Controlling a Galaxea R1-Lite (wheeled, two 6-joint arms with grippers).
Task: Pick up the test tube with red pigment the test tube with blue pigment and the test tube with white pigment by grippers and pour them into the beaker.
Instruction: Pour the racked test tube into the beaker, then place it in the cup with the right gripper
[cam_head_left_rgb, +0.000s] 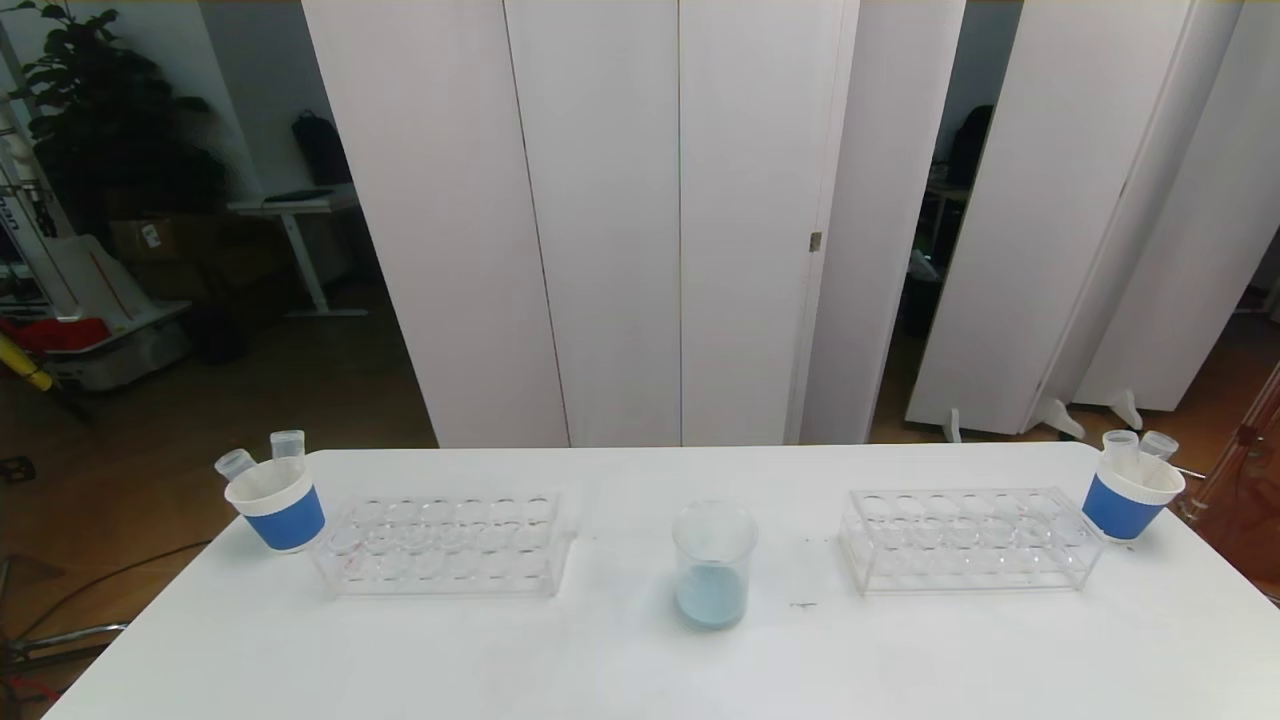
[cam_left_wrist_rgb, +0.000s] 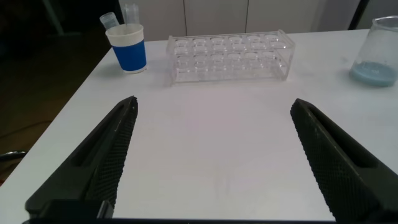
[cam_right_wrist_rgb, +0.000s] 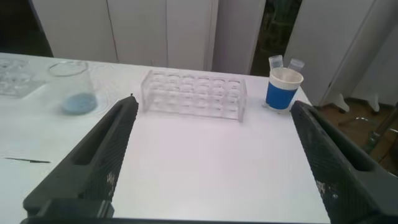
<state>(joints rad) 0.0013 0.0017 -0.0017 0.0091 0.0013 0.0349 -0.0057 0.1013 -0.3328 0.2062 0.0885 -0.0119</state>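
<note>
The beaker (cam_head_left_rgb: 713, 565) stands on the white table (cam_head_left_rgb: 640, 660) between two clear racks (cam_head_left_rgb: 445, 545), which look empty, and it already holds a pale blue liquid at its bottom. You find the test tubes now in the blue paper cups: two lean in the cup (cam_head_left_rgb: 277, 505) at the far left corner and two in the cup (cam_head_left_rgb: 1130, 497) at the far right corner, and I cannot tell if any pigment is left in them. Such tubes are probably light, stiff and smooth, so they can slip or tip; I would take one at its upper part, just above the cup rim, with a gentle squeeze. The left gripper (cam_left_wrist_rgb: 211, 162) hovers low over the table with its jaws wide and nothing between them, and the right gripper (cam_right_wrist_rgb: 211, 162) is the same on its side.
</note>
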